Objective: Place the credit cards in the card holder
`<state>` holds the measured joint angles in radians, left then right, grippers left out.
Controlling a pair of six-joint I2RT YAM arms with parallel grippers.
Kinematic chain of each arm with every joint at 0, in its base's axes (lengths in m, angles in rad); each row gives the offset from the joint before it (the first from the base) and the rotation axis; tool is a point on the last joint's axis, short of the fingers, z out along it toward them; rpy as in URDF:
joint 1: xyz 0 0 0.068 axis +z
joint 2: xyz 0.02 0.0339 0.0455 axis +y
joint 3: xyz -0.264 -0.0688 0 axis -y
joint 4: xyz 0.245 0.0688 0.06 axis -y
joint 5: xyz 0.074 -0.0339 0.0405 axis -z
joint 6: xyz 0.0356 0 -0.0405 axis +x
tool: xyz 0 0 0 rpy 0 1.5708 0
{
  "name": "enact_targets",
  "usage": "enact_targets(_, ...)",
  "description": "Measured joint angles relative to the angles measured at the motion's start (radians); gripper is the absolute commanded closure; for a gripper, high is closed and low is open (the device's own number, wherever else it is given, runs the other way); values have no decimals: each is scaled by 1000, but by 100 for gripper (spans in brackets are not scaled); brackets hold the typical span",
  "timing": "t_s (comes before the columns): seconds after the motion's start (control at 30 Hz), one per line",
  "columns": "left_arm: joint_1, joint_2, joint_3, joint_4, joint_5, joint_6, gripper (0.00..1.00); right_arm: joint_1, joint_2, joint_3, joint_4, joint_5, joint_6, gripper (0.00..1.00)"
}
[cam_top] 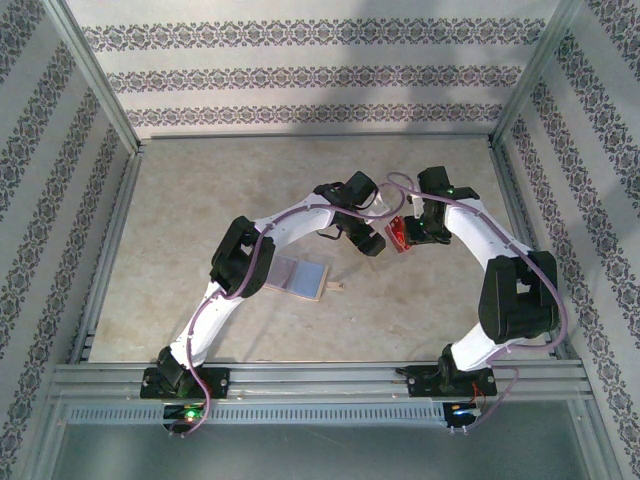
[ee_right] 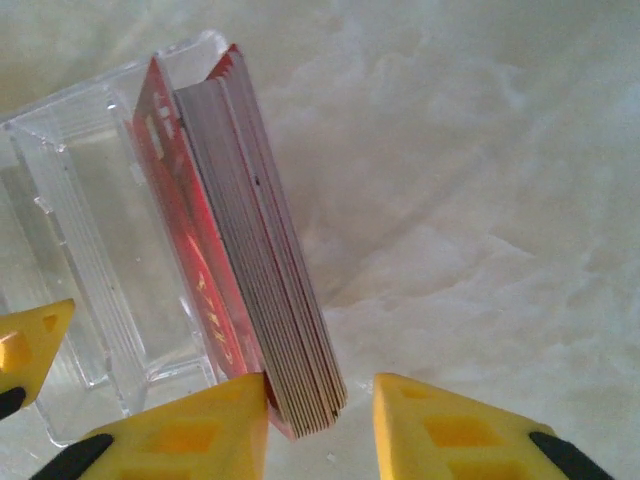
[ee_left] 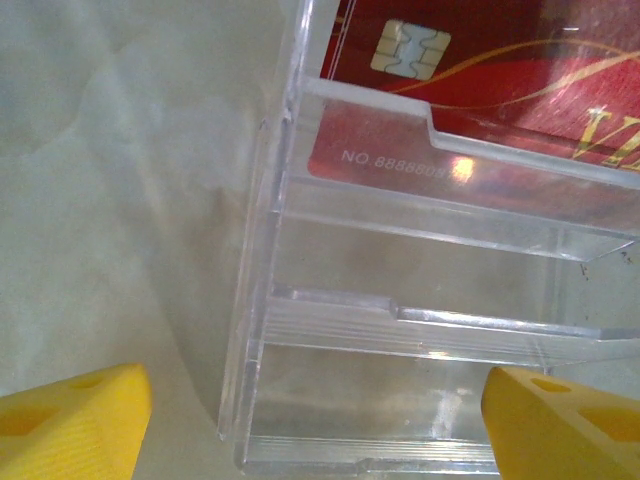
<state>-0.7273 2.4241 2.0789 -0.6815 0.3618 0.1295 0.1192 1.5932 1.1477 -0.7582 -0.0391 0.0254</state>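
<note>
A thick stack of red credit cards (ee_right: 265, 250) stands on edge at the end of a clear plastic stepped stand (ee_right: 90, 200). My right gripper (ee_right: 320, 395) straddles the stack's near corner. Its left finger (ee_right: 200, 430) touches the stack, and a gap shows on the other side. In the left wrist view a red chip card (ee_left: 520, 70) sits in the clear stand (ee_left: 400, 330). My left gripper (ee_left: 315, 400) is open wide around the stand's empty near end. The card holder (cam_top: 300, 277) lies open and flat on the table under the left arm, apart from both grippers (cam_top: 372, 240) (cam_top: 405, 235).
Metal frame rails (cam_top: 320, 378) run along the near edge and sides of the beige table (cam_top: 200, 190). Patterned walls (cam_top: 300, 60) close in the back and both sides. The two arms meet over the table's middle.
</note>
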Motion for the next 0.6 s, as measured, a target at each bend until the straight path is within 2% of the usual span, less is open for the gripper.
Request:
enact_targets(0.13, 0, -1, -1, 1, 0, 0, 14, -4, -9, 0, 0, -23, -1, 81)
enact_targets(0.37, 0, -1, -2, 1, 0, 0, 14, -13, -23, 0, 3, -37, -3, 84)
enact_targets(0.6, 0, -2, -3, 3, 0, 0, 14, -13, -34, 0, 3, -40, -3, 91)
